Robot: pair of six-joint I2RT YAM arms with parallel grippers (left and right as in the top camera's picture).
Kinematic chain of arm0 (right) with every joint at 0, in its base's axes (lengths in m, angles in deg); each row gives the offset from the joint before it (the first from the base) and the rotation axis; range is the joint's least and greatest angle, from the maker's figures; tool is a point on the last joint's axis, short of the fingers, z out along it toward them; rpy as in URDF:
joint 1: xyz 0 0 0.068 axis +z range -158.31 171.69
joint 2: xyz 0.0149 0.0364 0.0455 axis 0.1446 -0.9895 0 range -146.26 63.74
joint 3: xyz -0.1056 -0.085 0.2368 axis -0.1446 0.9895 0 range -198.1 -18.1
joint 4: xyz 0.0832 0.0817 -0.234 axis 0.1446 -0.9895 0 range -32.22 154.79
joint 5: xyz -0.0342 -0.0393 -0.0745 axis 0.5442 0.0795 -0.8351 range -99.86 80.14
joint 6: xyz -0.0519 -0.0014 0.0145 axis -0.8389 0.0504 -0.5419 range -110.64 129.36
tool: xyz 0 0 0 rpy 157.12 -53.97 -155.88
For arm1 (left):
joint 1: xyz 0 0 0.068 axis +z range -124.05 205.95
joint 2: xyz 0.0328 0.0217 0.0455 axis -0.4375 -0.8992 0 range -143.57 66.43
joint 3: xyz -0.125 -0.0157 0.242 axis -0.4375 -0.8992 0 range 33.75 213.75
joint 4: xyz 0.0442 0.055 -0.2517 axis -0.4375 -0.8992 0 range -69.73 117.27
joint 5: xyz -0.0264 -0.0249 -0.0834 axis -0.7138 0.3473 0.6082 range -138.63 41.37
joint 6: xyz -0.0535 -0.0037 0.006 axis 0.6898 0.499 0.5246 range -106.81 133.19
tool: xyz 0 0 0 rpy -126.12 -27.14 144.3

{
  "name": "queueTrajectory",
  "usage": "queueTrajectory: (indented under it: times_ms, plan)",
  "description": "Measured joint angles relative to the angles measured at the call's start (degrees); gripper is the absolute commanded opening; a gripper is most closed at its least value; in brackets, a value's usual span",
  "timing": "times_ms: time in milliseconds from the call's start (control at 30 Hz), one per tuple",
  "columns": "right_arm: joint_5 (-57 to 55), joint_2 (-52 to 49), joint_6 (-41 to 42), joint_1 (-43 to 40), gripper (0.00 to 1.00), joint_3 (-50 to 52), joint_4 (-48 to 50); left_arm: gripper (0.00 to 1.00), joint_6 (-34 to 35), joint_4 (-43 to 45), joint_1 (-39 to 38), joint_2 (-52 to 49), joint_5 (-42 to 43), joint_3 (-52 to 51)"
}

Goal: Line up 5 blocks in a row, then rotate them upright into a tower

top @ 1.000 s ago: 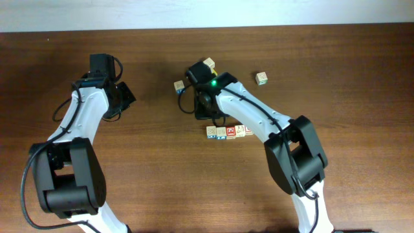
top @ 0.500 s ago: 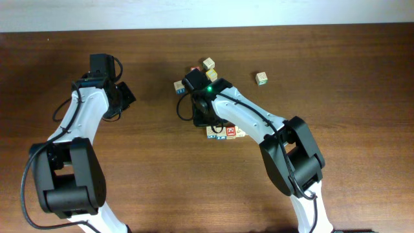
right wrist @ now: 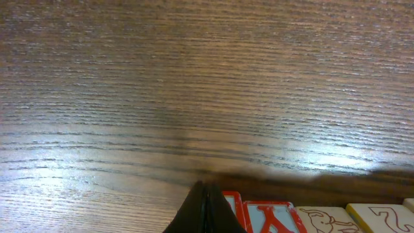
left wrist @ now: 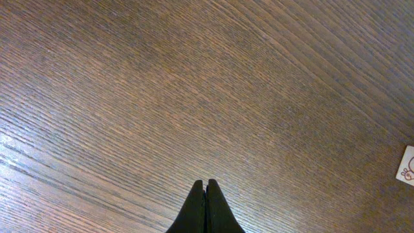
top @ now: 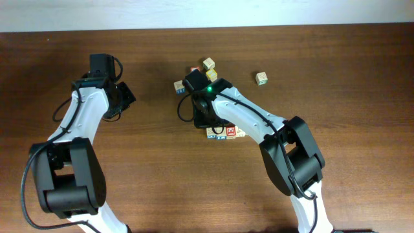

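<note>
1. Closest in: the right claw (right wrist: pixel 204 207) has its tips pressed together with nothing in them. It's down by the desk (top: pixel 336 77) at the left end of the row of blocks (top: pixel 231 133). With the tips together it can only nudge, so I reckon an off-centre push would spin a block instead of just sliding it.
2. Same spot: the blocks in that row sit edge to edge, so turning one probably drags its neighbour and bends the line. I can't tell from the wrist view if the tips actually touch the red-framed block (right wrist: pixel 234 202).
3. Lower right of that wrist view there's a yellow-edged block (right wrist: pixel 378 217) in the same row. It'd be easy to turn that one by mistake.
4. Further up, the right arm hangs between the pair of blocks (top: pixel 209 69) and the block on its own (top: pixel 178 87). A careless swing could knock either.
5. Direction: each block is a cube, so no real long axis. The row's long axis runs left-right across the overhead frame, printed faces up, edges about square to it.
6. The loose ones further up, including the far block (top: pixel 261 78) at upper right, look twisted off square.
7. The left claw (left wrist: pixel 206 206) is pinched together too, empty, over bare wood at upper left and well apart from the blocks.
</note>
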Motion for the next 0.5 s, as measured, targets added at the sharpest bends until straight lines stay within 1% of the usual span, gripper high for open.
queueTrajectory:
  times_ms: [500]
  plan:
    - [0.17,0.0,0.02,0.0,0.04,0.04,-1.14,0.0,0.0,0.0,0.0,0.0,0.0,0.02]
